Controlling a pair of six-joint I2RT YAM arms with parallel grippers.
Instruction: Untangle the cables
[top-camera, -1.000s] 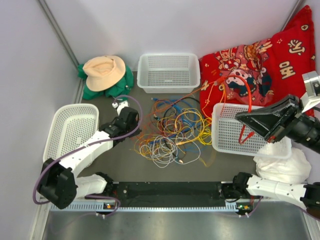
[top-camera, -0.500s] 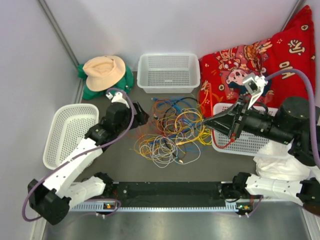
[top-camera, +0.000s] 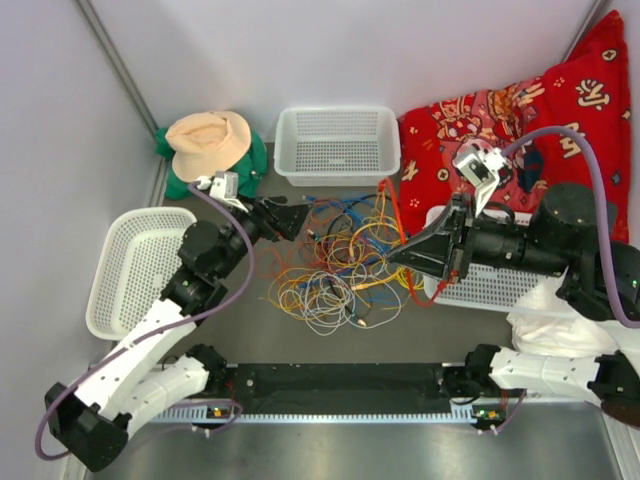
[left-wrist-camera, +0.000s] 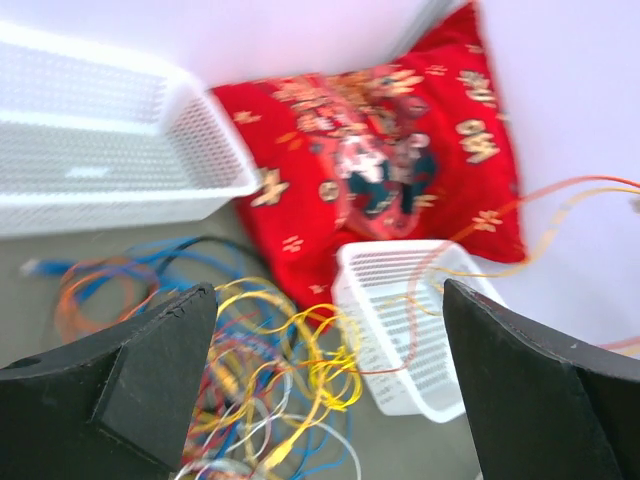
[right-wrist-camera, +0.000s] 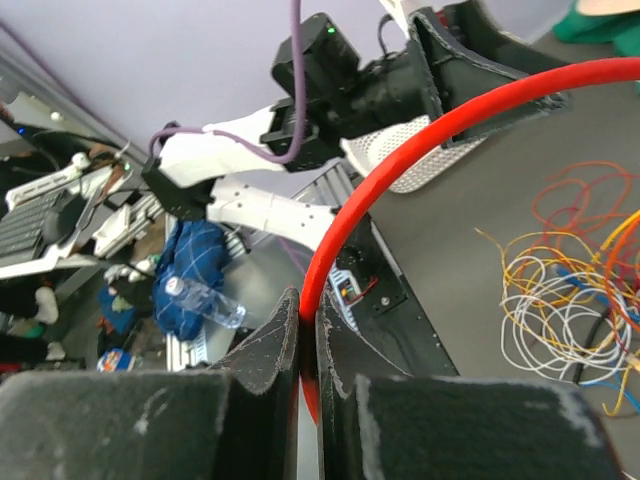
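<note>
While wide apart near the cables (top-camera: 340, 268), left end effector (top-camera: 289, 217); right end effector (right-wrist-camera: 308, 322) tight on red cable (right-wrist-camera: 420, 150).

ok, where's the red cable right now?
Top view, right of centre: the red cable is pinched in the right gripper, between the cable tangle and the right-hand white basket, and runs up toward the red cushion.

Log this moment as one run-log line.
cables: tangled heap | left hand: open, empty, at heap's edge | right hand: shut on red cable
</note>
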